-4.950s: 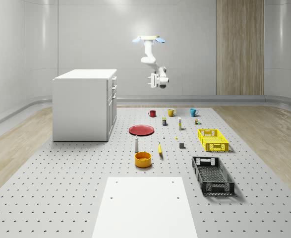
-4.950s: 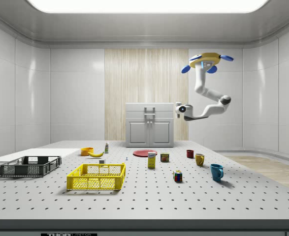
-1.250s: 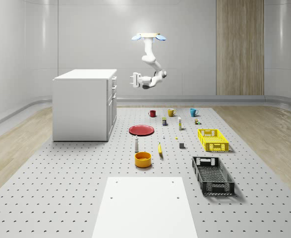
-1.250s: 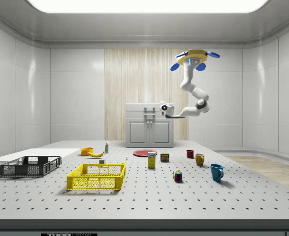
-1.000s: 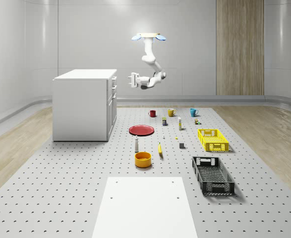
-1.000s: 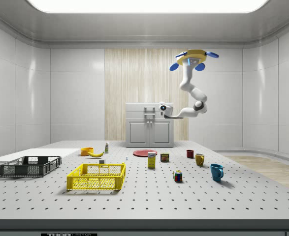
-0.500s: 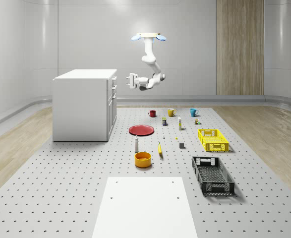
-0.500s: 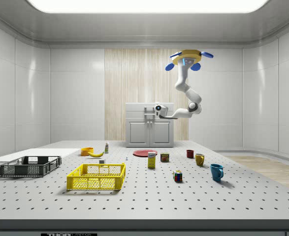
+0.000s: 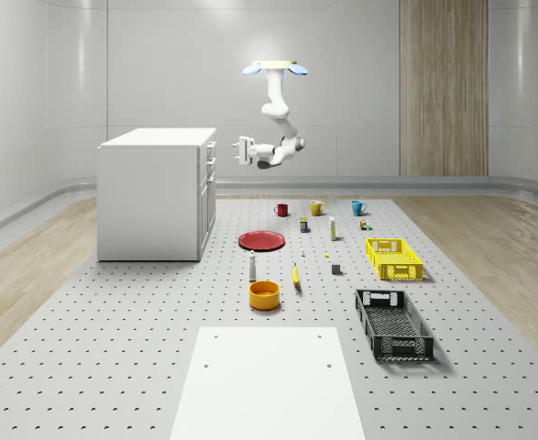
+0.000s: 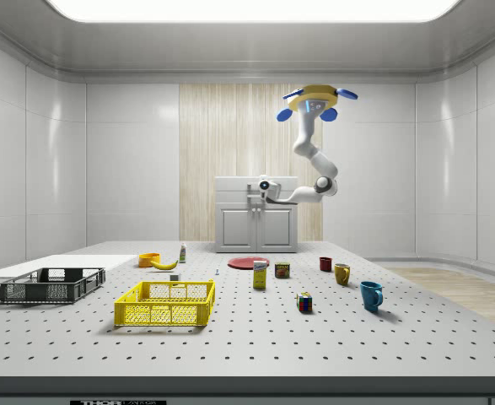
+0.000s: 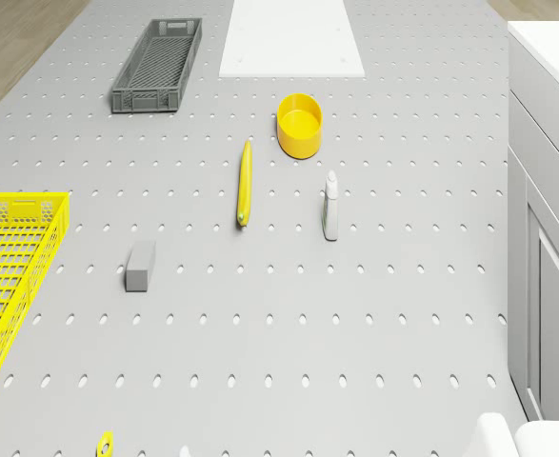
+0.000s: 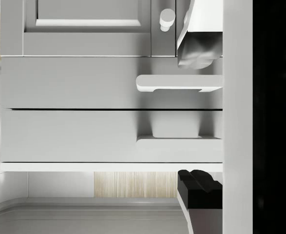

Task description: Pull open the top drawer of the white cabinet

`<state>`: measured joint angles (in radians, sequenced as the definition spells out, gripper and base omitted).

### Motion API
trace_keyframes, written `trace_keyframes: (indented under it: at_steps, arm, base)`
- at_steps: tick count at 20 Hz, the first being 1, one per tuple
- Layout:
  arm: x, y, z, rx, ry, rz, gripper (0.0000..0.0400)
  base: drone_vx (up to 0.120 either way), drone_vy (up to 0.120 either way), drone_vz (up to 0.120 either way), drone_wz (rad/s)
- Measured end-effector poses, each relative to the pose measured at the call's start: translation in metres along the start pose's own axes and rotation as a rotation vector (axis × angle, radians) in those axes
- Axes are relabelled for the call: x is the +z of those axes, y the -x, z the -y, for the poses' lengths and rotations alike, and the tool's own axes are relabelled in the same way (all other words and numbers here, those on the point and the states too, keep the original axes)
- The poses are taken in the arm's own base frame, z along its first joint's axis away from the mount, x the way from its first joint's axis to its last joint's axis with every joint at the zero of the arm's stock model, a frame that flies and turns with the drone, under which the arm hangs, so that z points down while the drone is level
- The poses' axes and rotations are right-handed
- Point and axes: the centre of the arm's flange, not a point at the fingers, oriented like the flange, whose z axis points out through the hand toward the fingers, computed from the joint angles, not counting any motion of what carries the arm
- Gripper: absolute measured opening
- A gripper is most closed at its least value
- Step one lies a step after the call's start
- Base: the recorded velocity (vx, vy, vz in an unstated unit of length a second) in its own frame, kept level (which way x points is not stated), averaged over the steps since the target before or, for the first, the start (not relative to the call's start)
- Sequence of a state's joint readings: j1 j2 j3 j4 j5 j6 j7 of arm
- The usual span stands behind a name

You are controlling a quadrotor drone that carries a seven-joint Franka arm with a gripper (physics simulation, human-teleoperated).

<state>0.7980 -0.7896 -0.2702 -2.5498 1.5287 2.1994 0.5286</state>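
The white cabinet (image 9: 157,192) stands on the bench (image 9: 113,348), its top drawer (image 12: 108,134) facing the claw (image 9: 240,150), which sits just off the drawer front at that drawer's height. The top drawer handle (image 12: 179,142) runs crosswise between the released fingers (image 12: 196,183). The drone (image 9: 275,69) hovers behind the claw, over the bench.

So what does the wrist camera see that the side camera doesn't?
The wrist view gives the two drawer handles up close, with the hand and its fingers spread open in front of them. The side view gives the drone hovering above the table, plus the yellow crate and mugs. Both show the white cabinet front.
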Motion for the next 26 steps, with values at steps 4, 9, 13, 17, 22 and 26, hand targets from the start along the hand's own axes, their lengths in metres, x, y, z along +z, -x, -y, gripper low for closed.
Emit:
trace_keyframes:
  at_steps: [4,9,13,17,22,26]
  arm:
    - [0.01,0.0,0.0,0.0,0.0,0.0,0.0305]
    - [0.02,0.0,0.0,0.0,0.0,0.0,0.0305]
    - [0.023,0.0,0.0,0.0,0.0,0.0,0.0305]
    - [0.027,0.0,0.0,0.0,0.0,0.0,0.0305]
    - [0.042,0.0,0.0,0.0,0.0,0.0,0.0305]
    - [0.055,0.0,0.0,0.0,0.0,0.0,0.0305]
  base:
    - [0.0,0.0,0.01,0.0]
    - [0.0,0.0,0.08,0.0]
    - [0.0,0.0,0.11,0.0]
    - [0.0,0.0,0.0,0.0]
    - [0.0,0.0,0.0,0.0]
    - [0.0,0.0,0.0,0.0]
